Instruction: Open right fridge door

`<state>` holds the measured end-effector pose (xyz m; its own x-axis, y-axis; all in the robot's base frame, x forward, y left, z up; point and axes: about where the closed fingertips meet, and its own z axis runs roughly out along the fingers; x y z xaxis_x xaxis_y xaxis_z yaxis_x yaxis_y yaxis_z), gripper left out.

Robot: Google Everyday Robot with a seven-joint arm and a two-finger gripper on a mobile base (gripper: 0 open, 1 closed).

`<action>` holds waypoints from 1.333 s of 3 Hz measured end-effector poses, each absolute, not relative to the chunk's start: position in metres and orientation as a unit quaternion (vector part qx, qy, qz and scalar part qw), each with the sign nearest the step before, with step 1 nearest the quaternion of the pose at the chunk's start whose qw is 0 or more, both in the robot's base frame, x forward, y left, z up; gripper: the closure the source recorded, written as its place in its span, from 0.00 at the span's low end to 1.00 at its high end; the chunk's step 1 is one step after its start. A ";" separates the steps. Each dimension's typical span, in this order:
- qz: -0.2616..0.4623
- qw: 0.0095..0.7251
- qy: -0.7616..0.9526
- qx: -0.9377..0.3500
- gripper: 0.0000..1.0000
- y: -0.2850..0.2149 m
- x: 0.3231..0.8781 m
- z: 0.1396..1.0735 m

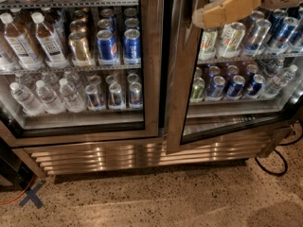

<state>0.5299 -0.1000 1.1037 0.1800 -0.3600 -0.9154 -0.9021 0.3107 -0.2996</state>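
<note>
Status, all placed against the left door (150,56). The right fridge door (236,115) sits just right of the left door and is ajar. Its free-edge stile (179,89) stands out in front of the left door's plane, with a dark gap between the two. The bottom rail slants away to the right, so I read the hinge as being on the far right, out of view.

The claw (208,14) is high up, to the right of the left door's frame. It lies across the top of the right door's glass, with its tip pointing back toward the left door and reaching the stile. I can't tell if the claw is spread, closed or clamped on anything. I also can't tell whether the tip touches the steel or sits just off it.

What matters for the move:
- The stile's long axis is near vertical and leans a little in this view. The claw crosses it almost at right angles near the top end.
- I judge the door has to swing toward me and away from the left door, so the claw needs purchase on the stile's left-door side, in that gap.
- The pull is high on a tall door, so I expect some twist in the frame.
- The rest of the fridge (118,157) is below and left of the claw, out of the swing path.
- A cable (277,162) lies on the floor far right of the left door and may sit under the arc.
</note>
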 end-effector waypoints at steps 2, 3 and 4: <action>0.155 0.576 0.610 -0.522 0.00 -0.107 0.497 1.122; 0.033 0.595 0.645 -0.479 0.00 -0.129 0.449 1.144; -0.052 0.602 0.661 -0.446 0.00 -0.144 0.408 1.168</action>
<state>0.4082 -0.1444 1.1681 0.1221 -0.6514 -0.7488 -0.5272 0.5966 -0.6050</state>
